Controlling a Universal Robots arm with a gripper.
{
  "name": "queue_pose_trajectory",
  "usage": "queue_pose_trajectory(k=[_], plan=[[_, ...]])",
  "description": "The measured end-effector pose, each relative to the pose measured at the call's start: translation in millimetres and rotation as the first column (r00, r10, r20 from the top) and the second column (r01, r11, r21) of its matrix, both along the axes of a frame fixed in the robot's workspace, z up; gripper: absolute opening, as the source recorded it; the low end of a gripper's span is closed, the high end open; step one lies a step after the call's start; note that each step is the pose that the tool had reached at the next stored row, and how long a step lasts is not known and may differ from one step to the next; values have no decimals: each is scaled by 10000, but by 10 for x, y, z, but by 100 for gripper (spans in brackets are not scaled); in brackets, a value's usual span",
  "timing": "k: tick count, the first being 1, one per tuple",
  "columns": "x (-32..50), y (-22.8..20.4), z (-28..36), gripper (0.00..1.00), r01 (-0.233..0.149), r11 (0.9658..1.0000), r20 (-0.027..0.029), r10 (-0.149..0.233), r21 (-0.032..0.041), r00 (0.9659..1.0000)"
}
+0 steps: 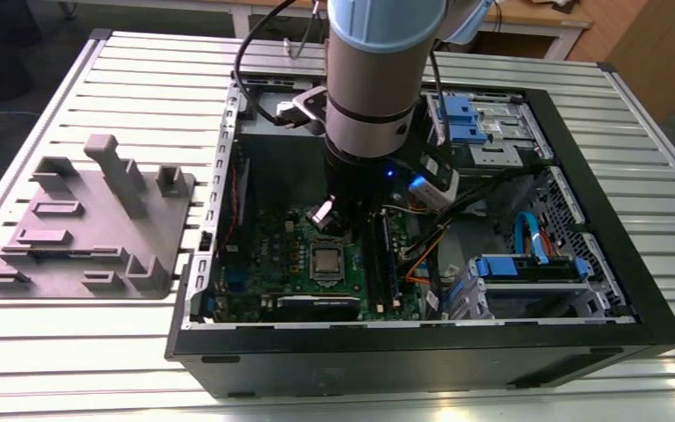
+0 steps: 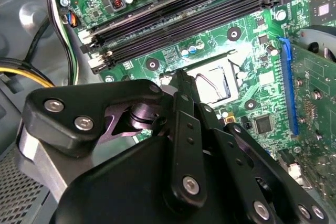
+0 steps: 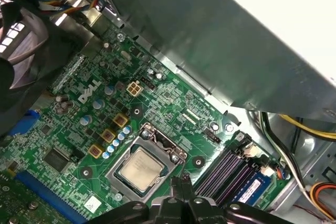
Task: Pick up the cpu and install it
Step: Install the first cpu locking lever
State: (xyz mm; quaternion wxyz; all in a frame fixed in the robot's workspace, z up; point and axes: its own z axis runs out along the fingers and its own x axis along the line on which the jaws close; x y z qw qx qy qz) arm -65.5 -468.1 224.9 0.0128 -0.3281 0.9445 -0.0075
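The black linkage of the gripper is seen closest in both wrist views. Its jaws are drawn together at the tip, with nothing held between them. The cpu, a square chip with a silvery top, is found lying flat in the socket on the green motherboard. The board is housed in an open computer case set on the slatted bench. In the first wrist view the chip is placed just beside the jaw tips, apart from them, on the side away from the memory slots. In the exterior view it is seen just off the end of the arm, which is held down inside the case. Being square, the chip is given no long axis, and its edges are lined up with the socket frame. A grey fixture is set well apart at the exterior view's left.
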Motion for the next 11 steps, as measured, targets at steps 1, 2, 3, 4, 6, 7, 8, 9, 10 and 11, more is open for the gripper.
queue_pose_trajectory(k=[1,2,3,4,6,7,8,9,10,11], plan=[[0,-1,-2,10,98,10000,0,-98,-4,10000],[0,-1,-6,10,181,9998,1,-181,-4,9998],[-2,0,-10,10,252,9997,3,-252,-4,9997],[-7,0,-15,10,315,9995,6,-315,-6,9995],[-18,-1,-23,10,419,9991,9,-419,-12,9991],[-23,0,-27,10,473,9989,10,-473,-17,9989],[-28,0,-30,10,531,9986,10,-531,-22,9986],[-29,0,-35,10,588,9983,12,-588,-29,9983],[-29,-1,-40,10,651,9979,12,-651,-43,9979],[-29,-1,-45,10,718,9974,13,-718,-57,9974]])
